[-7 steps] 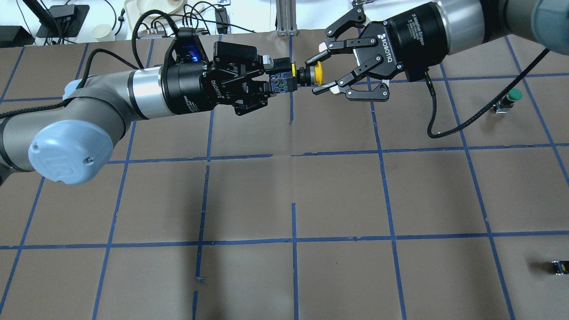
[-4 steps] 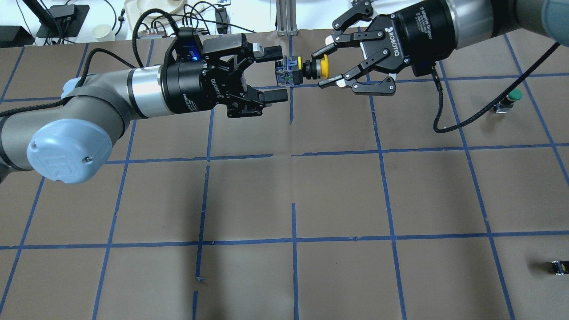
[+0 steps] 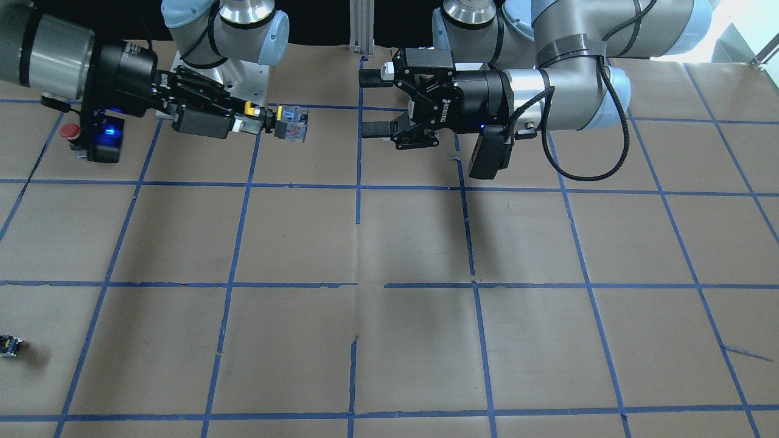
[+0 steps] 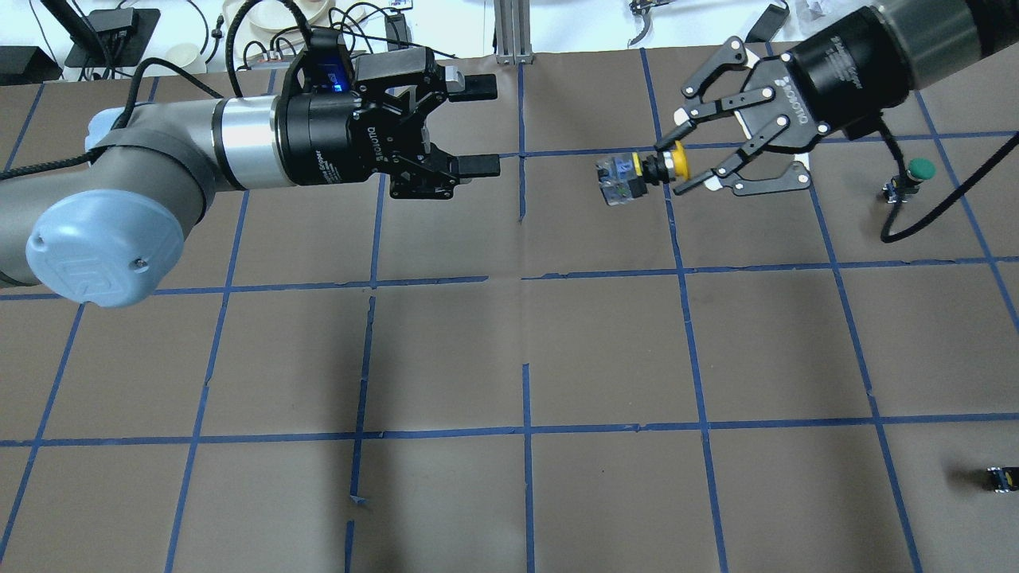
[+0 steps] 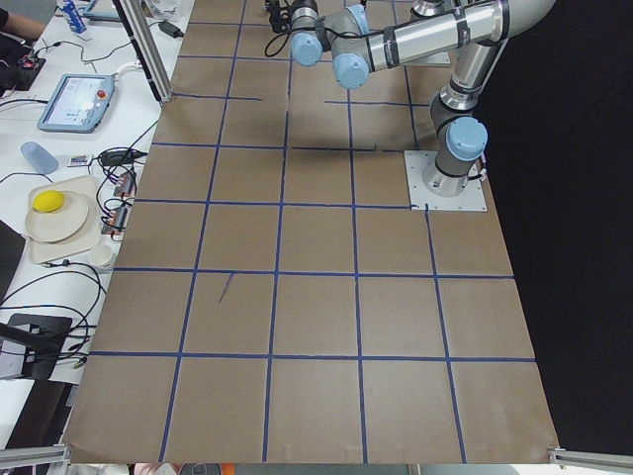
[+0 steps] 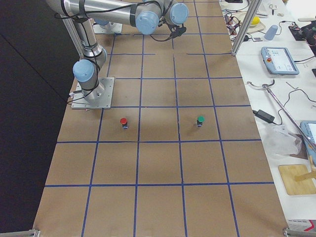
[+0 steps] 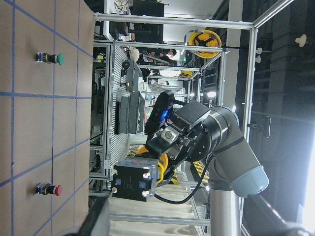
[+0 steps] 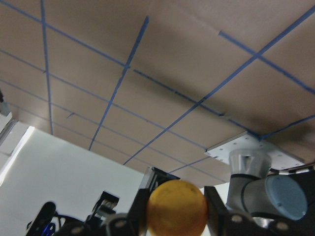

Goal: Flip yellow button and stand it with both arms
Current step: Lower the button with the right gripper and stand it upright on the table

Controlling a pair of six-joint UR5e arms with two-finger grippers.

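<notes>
One brown gridded tbl [image 4: 605, 350], yellow button [image 4: 646, 169]

green-capped button [image 4: 912, 177] upright, right side of brown-paper table [image 4: 605, 350], blue tape grid | red-capped button [image 6: 123, 122] upright, same grid row, well apart | small black part [image 4: 1001, 478], yellow mark, near right edge | side bench: tablet [image 5: 74, 101], cup [image 5: 38, 156], plate [image 5: 74, 228]

yellow button [image 4: 642, 169] — yellow cap, black neck, brown table [image 4: 605, 350] — blue grid, green button [image 4: 917, 172]
</notes>
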